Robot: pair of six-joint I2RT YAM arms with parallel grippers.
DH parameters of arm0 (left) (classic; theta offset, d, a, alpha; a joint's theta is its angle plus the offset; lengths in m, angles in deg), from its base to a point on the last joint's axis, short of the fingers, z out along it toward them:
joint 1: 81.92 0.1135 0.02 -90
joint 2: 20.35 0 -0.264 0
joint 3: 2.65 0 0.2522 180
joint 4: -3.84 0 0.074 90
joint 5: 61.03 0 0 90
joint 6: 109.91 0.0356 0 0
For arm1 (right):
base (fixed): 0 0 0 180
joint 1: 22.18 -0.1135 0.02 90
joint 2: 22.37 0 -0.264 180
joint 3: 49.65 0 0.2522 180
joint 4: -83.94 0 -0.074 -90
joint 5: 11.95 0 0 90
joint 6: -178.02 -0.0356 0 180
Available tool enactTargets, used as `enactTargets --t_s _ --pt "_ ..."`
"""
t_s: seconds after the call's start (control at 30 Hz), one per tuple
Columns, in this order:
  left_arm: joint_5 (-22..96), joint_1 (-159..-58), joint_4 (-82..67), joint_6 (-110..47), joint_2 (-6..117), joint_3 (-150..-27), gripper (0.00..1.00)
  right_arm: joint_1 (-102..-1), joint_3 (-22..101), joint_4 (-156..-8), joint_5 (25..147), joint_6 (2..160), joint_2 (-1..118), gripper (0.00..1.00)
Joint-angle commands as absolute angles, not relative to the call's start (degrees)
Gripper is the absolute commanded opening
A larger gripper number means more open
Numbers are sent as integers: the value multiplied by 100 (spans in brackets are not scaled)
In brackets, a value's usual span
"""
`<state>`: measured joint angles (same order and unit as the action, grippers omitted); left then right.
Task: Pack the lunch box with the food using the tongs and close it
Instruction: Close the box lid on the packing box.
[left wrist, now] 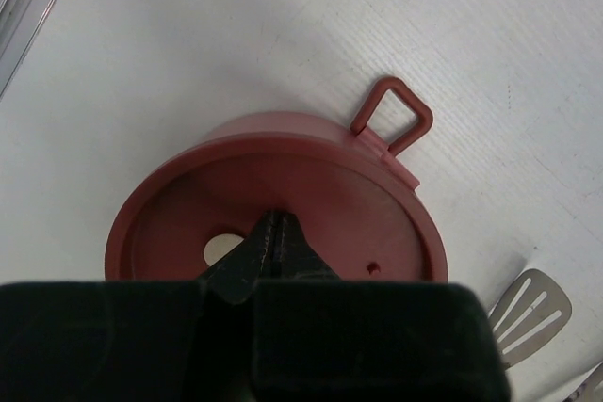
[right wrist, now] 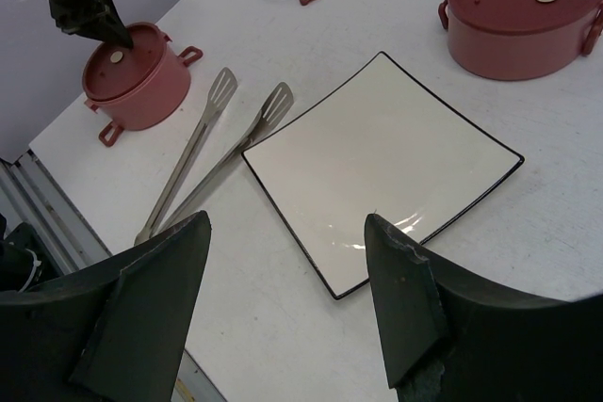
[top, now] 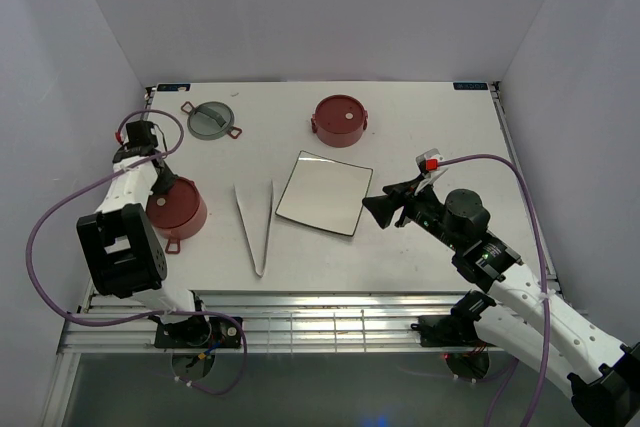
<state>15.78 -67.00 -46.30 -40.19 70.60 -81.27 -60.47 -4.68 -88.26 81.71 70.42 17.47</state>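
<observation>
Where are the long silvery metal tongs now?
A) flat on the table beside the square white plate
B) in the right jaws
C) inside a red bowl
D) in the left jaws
A: the long silvery metal tongs lie on the table beside the square white plate.

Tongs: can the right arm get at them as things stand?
Probably yes. The right gripper hangs open by the square plate's right edge; the tongs lie uncovered past its left edge. Only the flat, bare plate lies between. The left gripper is over on a bowl.

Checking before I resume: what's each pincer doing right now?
Left pincer: closed, empty, tips over the round dusty-red lidded bowl.
Right pincer: open, holding nothing.
</observation>
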Motion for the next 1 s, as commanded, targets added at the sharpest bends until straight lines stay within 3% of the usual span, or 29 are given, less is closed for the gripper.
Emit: enactTargets --t_s 0.0,0.3,0.43,0.97 --pt "1640 -6671 -4815 -4066 6596 -8153 0 -6059 -222 -8933 8218 7088 1709 72" --pt "1860 -6671 -4526 -3925 6806 -8901 0 -6051 -205 -8898 8209 7097 1727 72" --pt "2159 -6663 -4156 -3723 7026 -8602 0 -6059 -222 -8924 8209 7097 1692 72" --pt "1307 -6671 -4656 -4083 7149 -7907 0 -6059 -213 -8907 8244 7088 1674 72"
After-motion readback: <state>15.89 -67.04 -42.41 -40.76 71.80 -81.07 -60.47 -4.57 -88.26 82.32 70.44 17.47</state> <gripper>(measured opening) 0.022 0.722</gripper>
